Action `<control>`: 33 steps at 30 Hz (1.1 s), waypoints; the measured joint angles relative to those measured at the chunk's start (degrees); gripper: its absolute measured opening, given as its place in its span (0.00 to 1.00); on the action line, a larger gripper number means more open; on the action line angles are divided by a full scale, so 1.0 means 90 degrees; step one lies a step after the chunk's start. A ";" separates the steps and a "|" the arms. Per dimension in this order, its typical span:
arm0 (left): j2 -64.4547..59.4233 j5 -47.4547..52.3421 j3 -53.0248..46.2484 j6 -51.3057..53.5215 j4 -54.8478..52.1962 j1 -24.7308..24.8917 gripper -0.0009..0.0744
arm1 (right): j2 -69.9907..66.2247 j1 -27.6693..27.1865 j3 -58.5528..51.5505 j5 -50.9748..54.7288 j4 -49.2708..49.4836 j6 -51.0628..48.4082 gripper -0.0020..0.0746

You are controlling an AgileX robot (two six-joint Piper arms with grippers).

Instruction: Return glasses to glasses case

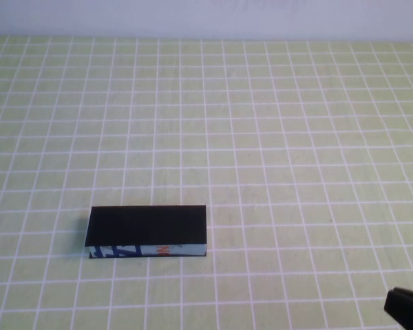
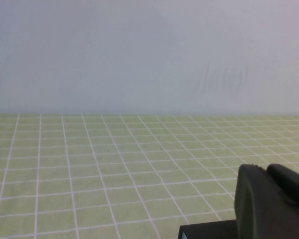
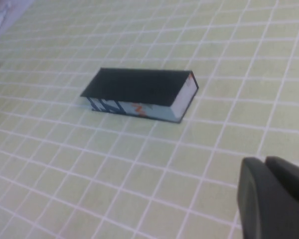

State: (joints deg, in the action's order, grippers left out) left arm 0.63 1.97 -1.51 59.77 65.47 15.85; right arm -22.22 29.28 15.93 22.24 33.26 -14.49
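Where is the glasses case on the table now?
In the high view the glasses case lies closed on the green grid table, left of centre and near the front, far from the right gripper.

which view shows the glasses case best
The right wrist view: the closed glasses case shows its lid, printed front and one end. The high view shows lid and front edge only. The left wrist view shows just a dark corner.

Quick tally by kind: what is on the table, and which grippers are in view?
Black rectangular glasses case, lid shut: 1
Glasses: 0 visible
Right gripper, shut, at the table's near right corner: 1
Left gripper, seen only by its wrist camera: 1
Total: 3
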 joint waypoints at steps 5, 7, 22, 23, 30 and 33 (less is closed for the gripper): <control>0.0000 0.0000 0.0000 0.0000 0.0000 0.0000 0.01 | 0.0000 0.0000 -0.0483 -0.0233 0.0016 -0.0012 0.01; 0.0000 0.0000 0.0000 0.0000 0.0000 0.0000 0.01 | 0.0000 0.0000 -0.0615 -0.0473 -0.0077 -0.0025 0.01; 0.0000 -0.0024 0.0000 0.0000 0.0000 0.0000 0.01 | 0.1444 -0.1737 -0.1667 -0.1907 -0.0796 -0.0147 0.01; 0.0000 -0.0041 0.0000 0.0000 0.0000 0.0000 0.01 | 0.1601 -0.1885 -0.1677 -0.1779 -0.0799 -0.0147 0.01; 0.0000 -0.0088 0.0000 0.0013 0.0000 0.0000 0.01 | 0.2516 -0.2243 -0.1687 -0.1286 -0.1221 -0.0169 0.01; 0.0010 -0.0088 0.0000 0.0013 0.0000 0.0000 0.01 | 0.2514 -0.2268 -0.1687 -0.1286 -0.1288 -0.0173 0.01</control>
State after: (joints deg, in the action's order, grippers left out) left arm 0.73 1.17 -1.51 59.89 65.47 15.85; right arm 0.41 8.87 0.75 10.67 21.67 -16.05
